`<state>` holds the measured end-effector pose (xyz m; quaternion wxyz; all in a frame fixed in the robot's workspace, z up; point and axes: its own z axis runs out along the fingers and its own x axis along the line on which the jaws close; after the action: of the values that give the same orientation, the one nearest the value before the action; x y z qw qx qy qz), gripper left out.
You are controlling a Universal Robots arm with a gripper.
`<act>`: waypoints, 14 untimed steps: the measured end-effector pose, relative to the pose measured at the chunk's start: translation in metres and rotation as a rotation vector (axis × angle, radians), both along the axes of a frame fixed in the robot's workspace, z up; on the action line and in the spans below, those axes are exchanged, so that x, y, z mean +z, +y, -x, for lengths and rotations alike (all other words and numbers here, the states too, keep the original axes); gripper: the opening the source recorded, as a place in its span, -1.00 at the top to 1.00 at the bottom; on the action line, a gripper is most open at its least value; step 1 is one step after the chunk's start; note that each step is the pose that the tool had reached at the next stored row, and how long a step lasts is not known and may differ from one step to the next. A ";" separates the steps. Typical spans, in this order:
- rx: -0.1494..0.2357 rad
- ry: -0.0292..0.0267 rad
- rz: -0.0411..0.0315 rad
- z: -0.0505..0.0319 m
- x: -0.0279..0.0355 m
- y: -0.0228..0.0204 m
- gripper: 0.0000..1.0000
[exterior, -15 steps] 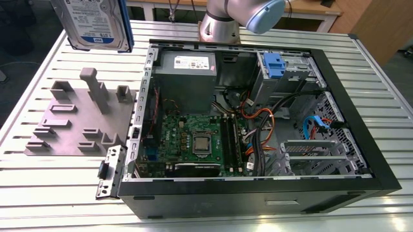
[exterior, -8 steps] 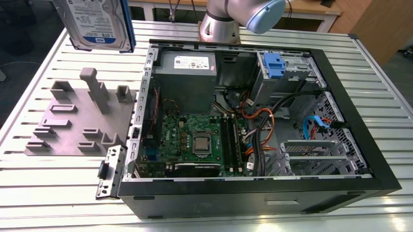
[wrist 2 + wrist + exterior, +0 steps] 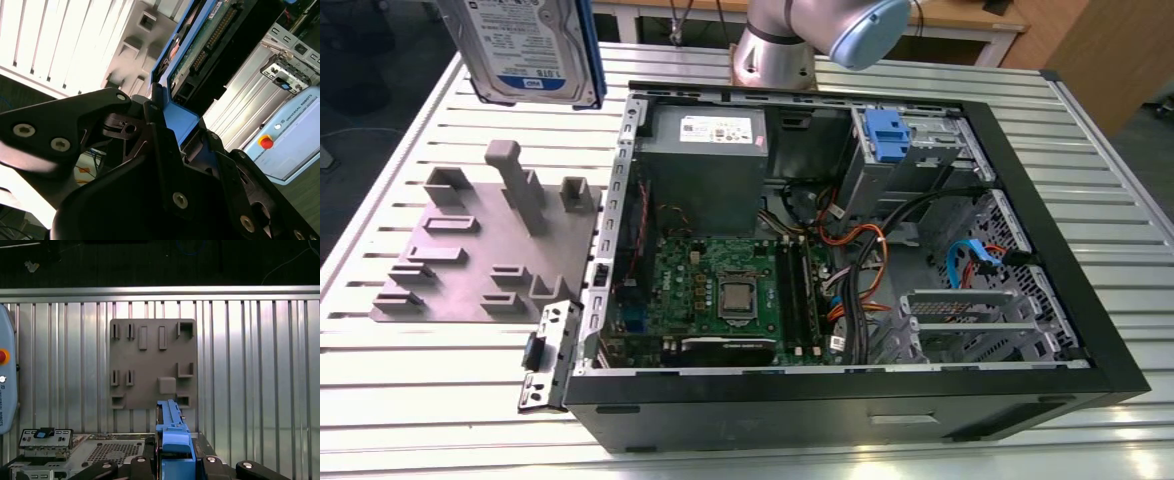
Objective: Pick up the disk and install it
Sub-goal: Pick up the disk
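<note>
The disk (image 3: 523, 48) hangs in the air at the exterior view's upper left, above the slatted table and the grey fixture plate (image 3: 467, 250). Its white-and-blue label faces the camera and a blue rail runs along its edge. In the second wrist view my gripper (image 3: 177, 125) is shut on the disk (image 3: 200, 50), black fingers clamping the blue rail beside the green circuit board. The first wrist view looks along the disk's blue-railed edge (image 3: 172, 432), held in my gripper (image 3: 175, 457), with the fixture plate (image 3: 150, 365) below it.
An open black computer case (image 3: 1067, 330) lies on the table, with its motherboard, cables and a drive bay with a blue latch (image 3: 887, 135). The arm's base (image 3: 774, 55) stands behind the case. A teach pendant (image 3: 295, 140) rests to one side.
</note>
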<state>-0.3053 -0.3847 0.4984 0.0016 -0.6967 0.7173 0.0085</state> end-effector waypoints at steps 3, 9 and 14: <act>0.000 0.0001 0.0001 -0.0007 0.0000 0.0000 0.27; 0.000 0.0001 0.0001 -0.0022 0.0001 0.0000 0.27; 0.000 0.0001 0.0001 -0.0061 0.0001 0.0000 0.27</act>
<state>-0.2993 -0.3847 0.4984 0.0016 -0.6966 0.7174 0.0085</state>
